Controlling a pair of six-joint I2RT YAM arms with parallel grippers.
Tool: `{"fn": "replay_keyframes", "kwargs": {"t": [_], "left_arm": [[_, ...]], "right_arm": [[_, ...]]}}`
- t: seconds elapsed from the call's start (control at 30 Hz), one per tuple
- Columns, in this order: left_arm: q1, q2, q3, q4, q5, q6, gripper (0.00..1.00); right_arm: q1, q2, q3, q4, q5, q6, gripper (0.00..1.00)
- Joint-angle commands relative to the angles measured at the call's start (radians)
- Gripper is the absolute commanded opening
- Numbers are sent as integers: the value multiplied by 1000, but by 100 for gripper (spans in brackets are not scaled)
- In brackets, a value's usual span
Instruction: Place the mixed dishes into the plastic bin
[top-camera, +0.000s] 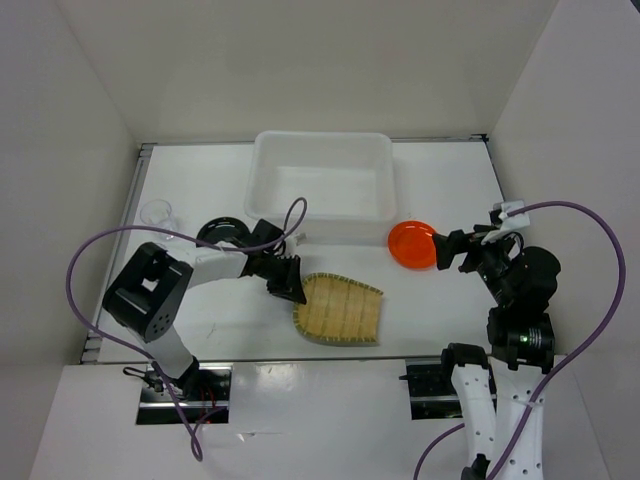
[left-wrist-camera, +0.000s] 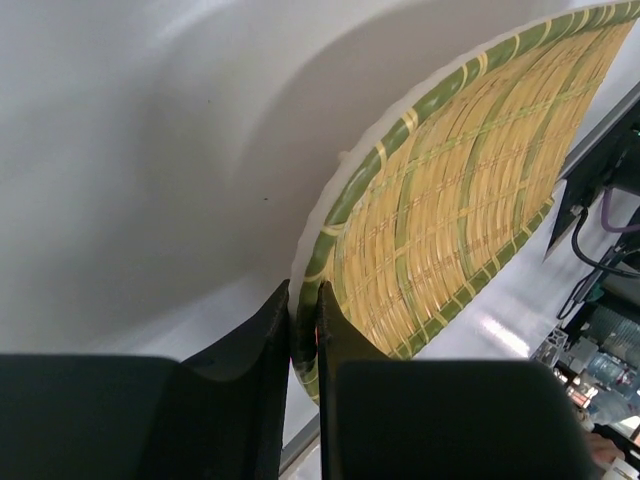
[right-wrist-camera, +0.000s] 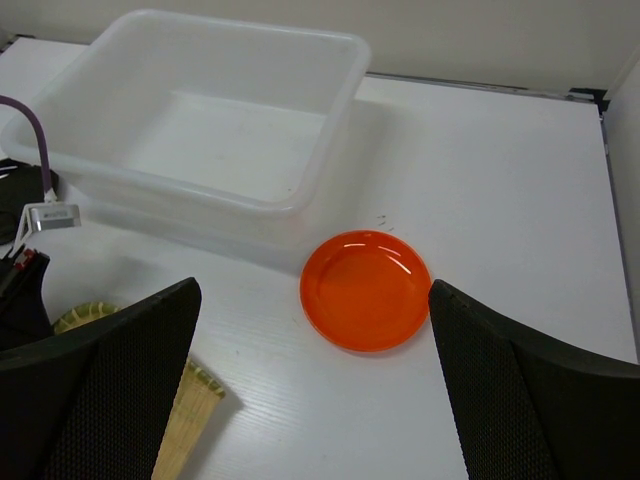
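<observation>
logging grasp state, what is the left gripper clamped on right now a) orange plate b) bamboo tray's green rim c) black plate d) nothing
b, in the left wrist view the left gripper is pinched shut on the green rim of the bamboo tray.

Left arm stretches low to the right, left gripper (left-wrist-camera: 305, 315) pinched tight on a tray (left-wrist-camera: 470, 200) rim. Right arm bends leftward, right gripper (right-wrist-camera: 315, 290) spread wide, holding nothing.

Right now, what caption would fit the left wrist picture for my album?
Black jaws pinching the green rim of the woven tray, white table behind.
</observation>
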Motion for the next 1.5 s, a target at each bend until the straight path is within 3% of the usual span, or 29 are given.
{"fn": "replay_keyframes", "kwargs": {"t": [0.0,0.1,0.23,0.37,0.43,0.5,0.53,0.63,0.67,0.73,0.9,1.07,1.47], "left_arm": [[-20,1,10,-69,-80,42,0],[-31,-57,56,-153,-34,65,0],[-31,-124,260,-328,-10,85,0],[-6,-58,628,-588,-56,97,0],[8,-10,891,-655,-56,97,0],[20,95,1100,-756,-69,97,0],[29,175,1306,-784,-81,97,0],[92,374,1602,-859,-69,48,0],[127,434,1841,-940,-69,34,0],[173,551,1976,-969,-80,14,0],[294,652,2000,-983,-92,14,0],[337,794,2078,-959,-74,14,0],[318,1021,2241,-919,41,5,0]], "right_arm": [[-5,-30,-13,47,26,4,99],[-5,-39,-13,47,35,4,99],[-5,-39,-23,47,35,13,99],[-5,-39,-23,56,46,13,99],[-5,-50,-32,56,46,13,99],[-5,-50,-32,56,46,13,99],[-5,-50,-32,56,55,13,99],[-5,-50,-32,56,55,23,99],[-5,-50,-32,56,55,23,99],[-5,-50,-32,56,55,23,99],[-5,-59,-32,56,64,23,99],[-5,-68,-32,56,64,23,99],[-5,-68,-32,56,73,23,99]]}}
